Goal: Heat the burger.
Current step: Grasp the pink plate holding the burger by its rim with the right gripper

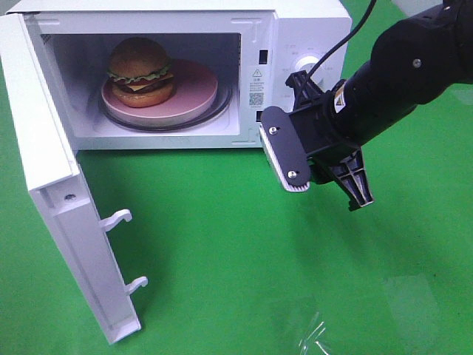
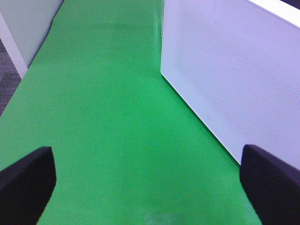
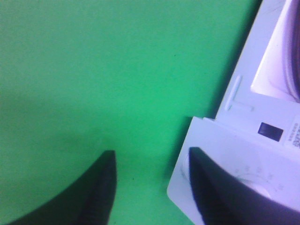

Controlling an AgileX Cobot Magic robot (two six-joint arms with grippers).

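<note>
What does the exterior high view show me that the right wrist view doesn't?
Only the exterior high view: the burger on the pink plate inside the microwave, the open door with its two latch hooks, and the right arm. Only the right wrist view: the right gripper seen close up from behind, with bare green cloth in its gap and nothing held. Both: the microwave's control panel with its dial, the green cloth, and the right gripper, jaws apart.
</note>
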